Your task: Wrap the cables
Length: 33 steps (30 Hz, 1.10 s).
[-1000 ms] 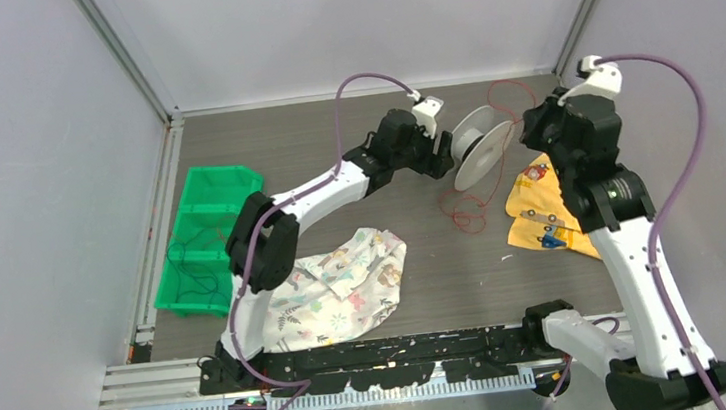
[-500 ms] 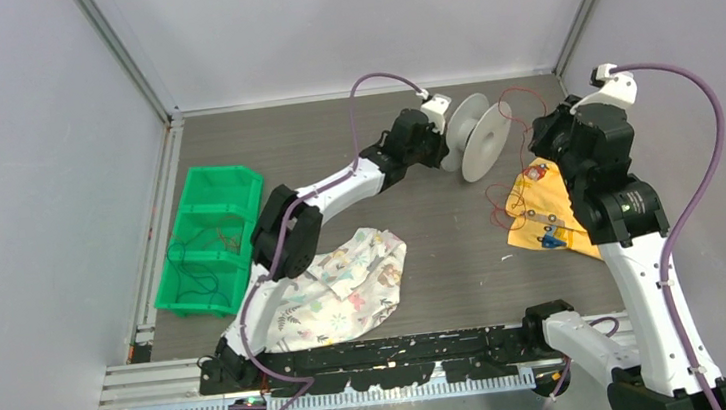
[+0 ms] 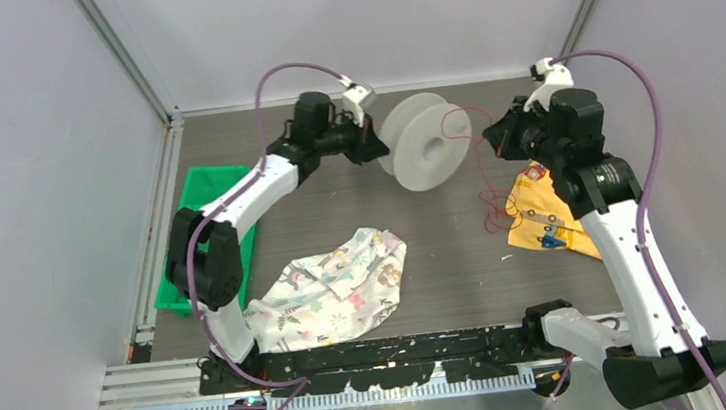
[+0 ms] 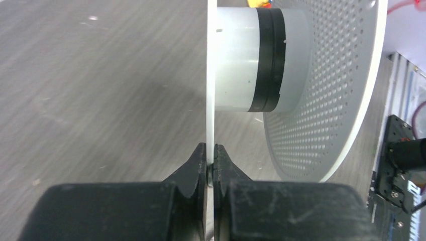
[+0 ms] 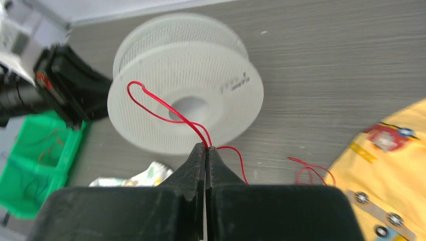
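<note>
A white perforated spool is held up at the back middle of the table. My left gripper is shut on the thin edge of its near flange, with the hub just beyond the fingertips. The cable is a thin red wire that loops across the spool's face and hangs down to the table. My right gripper, to the right of the spool, is shut on two strands of this red wire.
A green bin holding thin wires stands at the left, under the left arm. A patterned cloth lies at the front middle. A yellow cloth lies at the right, under the right arm. Walls close in the back and both sides.
The left gripper has shut on the spool's flange and carried the spool left and up while the arm swung left. The right gripper moved left with the wire.
</note>
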Tool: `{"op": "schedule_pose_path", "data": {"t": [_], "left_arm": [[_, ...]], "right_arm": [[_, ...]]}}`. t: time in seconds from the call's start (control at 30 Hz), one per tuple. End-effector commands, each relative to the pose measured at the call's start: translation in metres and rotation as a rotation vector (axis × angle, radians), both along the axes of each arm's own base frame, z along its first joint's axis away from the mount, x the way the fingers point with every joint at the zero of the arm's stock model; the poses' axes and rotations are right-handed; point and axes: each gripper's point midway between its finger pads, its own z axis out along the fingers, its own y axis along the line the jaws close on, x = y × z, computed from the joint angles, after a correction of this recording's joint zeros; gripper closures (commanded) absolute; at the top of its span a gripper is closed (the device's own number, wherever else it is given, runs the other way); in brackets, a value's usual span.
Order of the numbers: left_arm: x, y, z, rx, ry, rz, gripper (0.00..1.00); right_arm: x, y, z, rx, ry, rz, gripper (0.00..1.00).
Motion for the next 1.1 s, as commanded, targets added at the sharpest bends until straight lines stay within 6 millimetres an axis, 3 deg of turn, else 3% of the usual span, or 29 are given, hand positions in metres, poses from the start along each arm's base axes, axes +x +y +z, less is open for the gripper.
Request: {"op": "schedule_pose_path", "data": {"t": [0.0, 0.13, 0.33, 0.6, 0.7, 0.93, 1.07], "left_arm": [[-0.013, 0.025, 0.036, -0.013, -0.123, -0.072, 1.0], [-0.004, 0.043, 0.02, 0.08, -0.168, 0.021, 1.0], [-0.004, 0.05, 0.001, 0.149, -0.224, 0.109, 0.99], [-0.031, 0.043, -0.03, 0.207, -0.195, -0.018, 1.0], [-0.039, 0.042, -0.039, 0.238, -0.139, -0.066, 0.92], [-0.045, 0.042, -0.037, 0.242, -0.124, -0.09, 0.78], [-0.04, 0.044, -0.032, 0.247, -0.134, -0.062, 0.75]], "right_arm": [[0.001, 0.055, 0.003, 0.09, -0.047, 0.325, 1.0], [0.009, 0.069, -0.002, 0.186, -0.094, 0.365, 1.0], [0.019, 0.073, -0.004, 0.237, -0.091, 0.354, 0.99], [0.025, 0.071, -0.013, 0.24, -0.054, 0.321, 0.99], [0.026, 0.07, -0.017, 0.249, -0.032, 0.313, 1.0], [0.027, 0.071, -0.024, 0.252, 0.0, 0.308, 1.0], [0.028, 0.071, -0.028, 0.249, 0.011, 0.311, 1.0]]}}
